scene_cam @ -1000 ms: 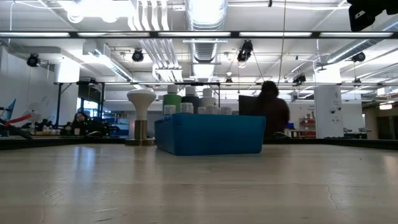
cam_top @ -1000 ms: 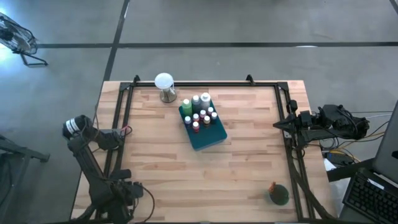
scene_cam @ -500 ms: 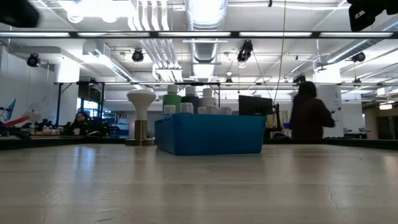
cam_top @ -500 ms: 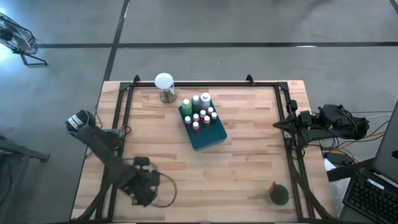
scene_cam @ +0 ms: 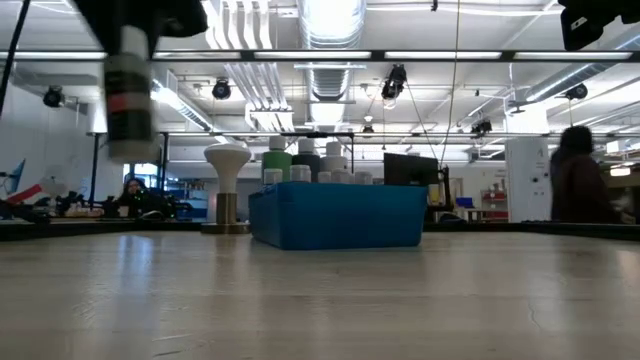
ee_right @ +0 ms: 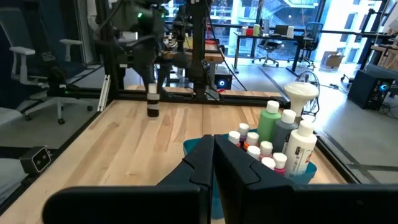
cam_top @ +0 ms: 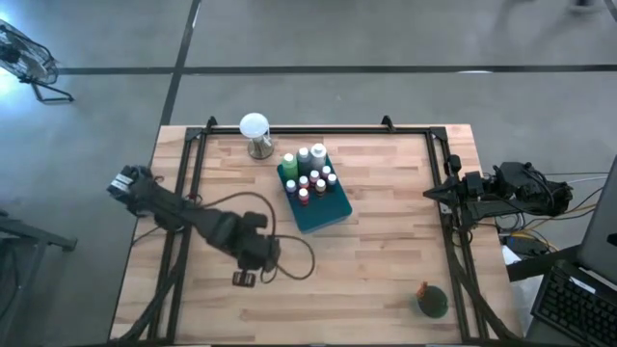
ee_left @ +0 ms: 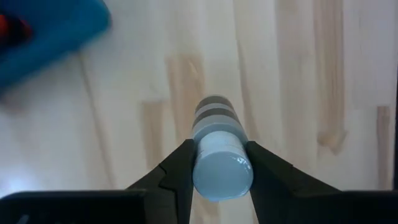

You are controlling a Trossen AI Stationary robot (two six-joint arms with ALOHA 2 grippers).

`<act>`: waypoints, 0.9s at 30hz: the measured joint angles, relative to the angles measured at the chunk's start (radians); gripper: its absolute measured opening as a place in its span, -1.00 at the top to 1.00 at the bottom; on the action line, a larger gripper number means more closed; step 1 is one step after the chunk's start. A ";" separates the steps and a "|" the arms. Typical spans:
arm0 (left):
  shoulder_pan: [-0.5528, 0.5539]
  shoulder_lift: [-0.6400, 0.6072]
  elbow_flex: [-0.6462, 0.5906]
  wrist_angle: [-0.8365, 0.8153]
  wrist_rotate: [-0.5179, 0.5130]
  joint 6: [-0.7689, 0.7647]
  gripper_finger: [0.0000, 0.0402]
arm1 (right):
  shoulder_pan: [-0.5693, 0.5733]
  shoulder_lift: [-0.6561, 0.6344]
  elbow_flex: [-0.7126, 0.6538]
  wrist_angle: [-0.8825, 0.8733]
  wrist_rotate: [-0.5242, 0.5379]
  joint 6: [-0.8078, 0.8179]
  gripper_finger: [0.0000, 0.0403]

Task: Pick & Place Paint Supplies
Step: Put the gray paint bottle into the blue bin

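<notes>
Wooden table [cam_top: 386, 251] sitting under bright ceiling lights, with a person [scene_cam: 578, 188] passing in the room behind. Holding a cluster of white-capped bottles [cam_top: 310, 175] upright in the far half of the teal tray [cam_top: 326, 212], two taller green ones among them. Standing just left of the tray, a white globe [cam_top: 254, 126] on its metal base. Lying near the right front corner, a dark green object [cam_top: 433, 303]. Hovering over the boards left of and nearer than the tray, left gripper [cam_top: 245, 279] pinching one small bottle [ee_left: 216, 149] by its white cap, clear of the wood. Waiting at the right edge, right gripper [ee_right: 213, 163] with fingers pressed together.
</notes>
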 joint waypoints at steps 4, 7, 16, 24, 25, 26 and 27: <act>0.056 0.000 0.057 0.001 -0.036 0.130 0.39 | 0.000 0.000 0.000 0.000 0.000 0.000 0.96; 0.117 0.000 0.085 0.002 -0.043 0.199 0.39 | 0.000 0.000 0.000 0.000 0.000 0.000 0.96; 0.320 0.012 0.116 0.090 -0.014 0.407 0.39 | 0.000 0.000 0.000 0.000 0.000 0.000 0.96; 0.452 0.132 0.241 0.080 0.027 0.547 0.39 | 0.000 0.000 0.000 0.000 0.000 0.000 0.96; 0.459 0.157 0.271 0.075 0.031 0.559 0.39 | 0.000 0.000 0.000 0.000 0.000 0.000 0.96; 0.464 0.184 0.303 0.063 0.030 0.572 0.39 | 0.000 0.000 0.000 0.000 0.000 0.000 0.96; 0.466 0.216 0.335 0.043 0.031 0.587 0.39 | 0.000 0.000 0.000 0.000 0.000 0.000 0.96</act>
